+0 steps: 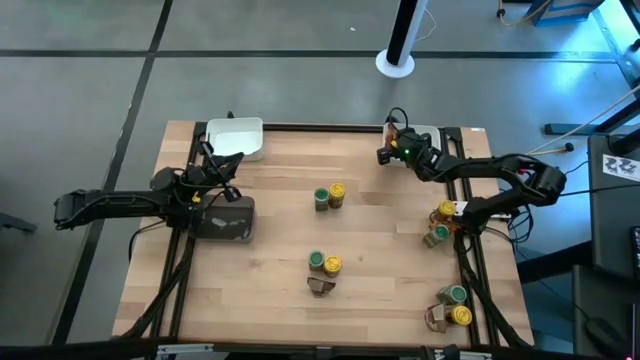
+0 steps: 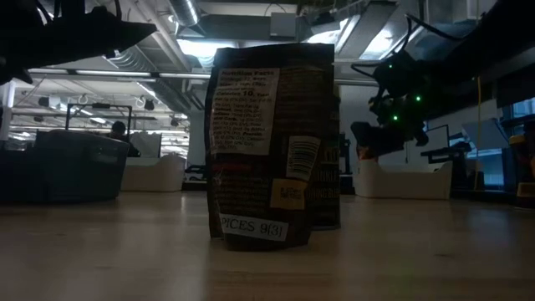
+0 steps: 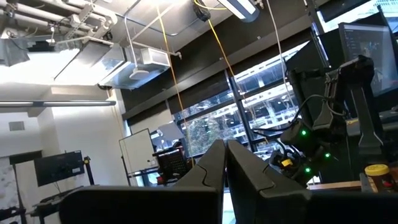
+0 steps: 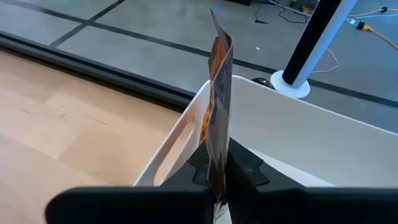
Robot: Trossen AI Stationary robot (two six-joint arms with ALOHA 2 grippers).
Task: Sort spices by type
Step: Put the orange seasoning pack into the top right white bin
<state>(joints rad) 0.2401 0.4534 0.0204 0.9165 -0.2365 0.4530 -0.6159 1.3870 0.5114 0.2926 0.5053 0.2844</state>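
My right gripper (image 4: pixel 217 163) (image 1: pixel 386 152) hangs at the table's far right, shut on a brown-orange packet (image 4: pixel 219 93) over the rim of a white tray (image 4: pixel 298 130). My left gripper (image 3: pixel 225 149) (image 1: pixel 228 192) waits shut and bare above the dark tray (image 1: pixel 225 222), pointing up into the room. At mid-table a green-lidded jar (image 1: pixel 321 198) stands by a yellow-lidded jar (image 1: pixel 338 193). Nearer the front stand a green jar (image 1: pixel 316 261), a yellow jar (image 1: pixel 332 265) and a packet (image 1: pixel 320 286) (image 2: pixel 272 150). My right gripper pinches the packet between its two fingers by one end (image 4: pixel 216 177). The fingers slant downward toward the table's far edge. The packet is seen edge-on and sticks out past the fingertips, its free end (image 4: pixel 219 37) above the tray's wall, lifted clear of the table.
Along the right edge stand two more groups: a yellow jar (image 1: pixel 446 211), a green jar (image 1: pixel 440 233), and farther front a green jar (image 1: pixel 457 294), a yellow jar (image 1: pixel 461 315) and a packet (image 1: pixel 437 318). Another white tray (image 1: pixel 235 137) sits far left.
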